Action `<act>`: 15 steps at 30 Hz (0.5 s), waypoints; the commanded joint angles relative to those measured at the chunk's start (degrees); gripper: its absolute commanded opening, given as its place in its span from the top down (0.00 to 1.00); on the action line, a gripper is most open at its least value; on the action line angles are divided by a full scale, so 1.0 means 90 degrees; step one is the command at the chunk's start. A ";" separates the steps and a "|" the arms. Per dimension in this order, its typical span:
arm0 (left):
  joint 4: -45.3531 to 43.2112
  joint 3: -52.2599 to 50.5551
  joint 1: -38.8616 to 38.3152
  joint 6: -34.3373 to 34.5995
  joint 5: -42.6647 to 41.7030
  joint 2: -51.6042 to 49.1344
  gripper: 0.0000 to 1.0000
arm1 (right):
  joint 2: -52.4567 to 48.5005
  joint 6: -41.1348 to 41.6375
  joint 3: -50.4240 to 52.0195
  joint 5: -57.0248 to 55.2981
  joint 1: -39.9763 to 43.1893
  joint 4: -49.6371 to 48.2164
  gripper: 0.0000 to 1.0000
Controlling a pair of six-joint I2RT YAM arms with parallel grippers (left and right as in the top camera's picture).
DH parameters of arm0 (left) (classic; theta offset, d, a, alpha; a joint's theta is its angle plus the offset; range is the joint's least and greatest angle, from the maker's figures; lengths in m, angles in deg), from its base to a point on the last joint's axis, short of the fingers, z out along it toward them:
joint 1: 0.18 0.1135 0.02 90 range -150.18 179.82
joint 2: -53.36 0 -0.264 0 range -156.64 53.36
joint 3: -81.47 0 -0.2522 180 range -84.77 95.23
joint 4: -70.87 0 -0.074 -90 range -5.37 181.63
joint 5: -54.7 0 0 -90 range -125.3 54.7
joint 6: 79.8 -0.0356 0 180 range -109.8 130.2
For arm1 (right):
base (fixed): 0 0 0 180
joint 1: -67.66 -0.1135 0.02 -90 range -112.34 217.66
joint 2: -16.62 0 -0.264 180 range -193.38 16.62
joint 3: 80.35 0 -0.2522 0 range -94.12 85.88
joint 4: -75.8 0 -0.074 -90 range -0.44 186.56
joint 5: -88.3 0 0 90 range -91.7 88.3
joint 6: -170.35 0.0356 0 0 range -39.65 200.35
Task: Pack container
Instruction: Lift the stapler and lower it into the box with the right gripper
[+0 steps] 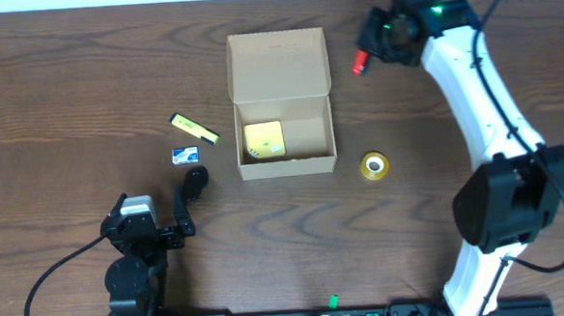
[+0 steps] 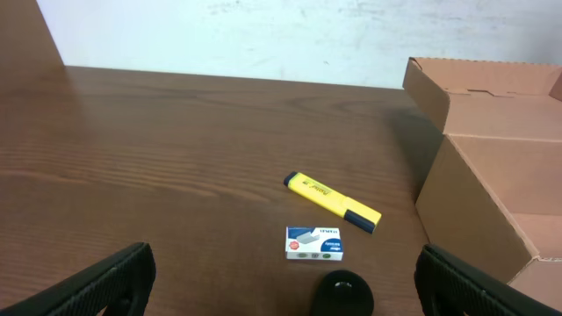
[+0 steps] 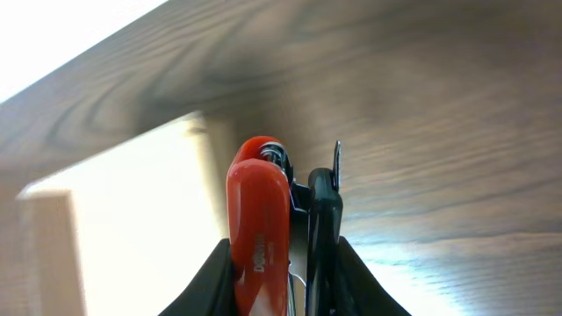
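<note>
container position: the plain tan-brown rectangular cardboard box [image 1: 305,128] sits near the middle of the dark wood-grain table [image 1: 65,73]. it is open, with its hinged flap lid [image 1: 277,63] swung back toward the far edge. a pale yellow square pad [image 1: 264,140] lies on the box floor against the left wall.

right gripper [image 1: 366,55]: it is located off the right side of the flap lid. in the overhead view it is near the lid but clear of it, and farther from the robot than the box cavity. its fingers [image 3: 213,272] are closed to a narrow gap on a red-handled tool with a black metal part [image 3: 259,219], which stands up between them. in the right wrist view the pale, blurred box surface fills the area left of the tool. it is well above the table.

left gripper [image 1: 194,182]: it sits left of the front left corner of the box and nearer the robot, apart from the box. its fingers [image 2: 114,281] are spread wide and hold nothing.

other items: a yellow highlighter pen with a dark cap [image 2: 332,203] and a small white-and-blue cardboard packet [image 2: 314,243] lie left of the box, just ahead of the left gripper. they are close together but not touching. a yellow roll of tape [image 1: 375,166] lies flat to the right of the front right corner of the box, apart from it.
</note>
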 commanded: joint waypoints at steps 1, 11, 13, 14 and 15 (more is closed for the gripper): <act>0.0049 -0.0187 0.0039 0.0039 0.0002 0.0039 0.05 | 0.0109 -0.0498 -0.0432 -0.0423 -0.0495 0.0204 0.99; 0.0051 -0.0187 0.0039 0.0041 0.0002 0.0039 0.05 | 0.0087 -0.0192 -0.0457 -0.0542 -0.1717 0.1037 0.99; 0.0049 -0.0187 0.0039 0.0039 0.0002 0.0039 0.05 | 0.0083 0.0085 -0.0454 -0.0590 -0.1855 0.1341 0.99; 0.0049 -0.0187 0.0039 0.0039 0.0002 0.0039 0.05 | 0.0058 0.0211 -0.0454 -0.0622 -0.1916 0.1467 0.99; 0.0049 -0.0187 0.0039 0.0039 0.0002 0.0039 0.05 | 0.0029 0.0357 -0.0454 -0.0682 -0.1967 0.1571 0.99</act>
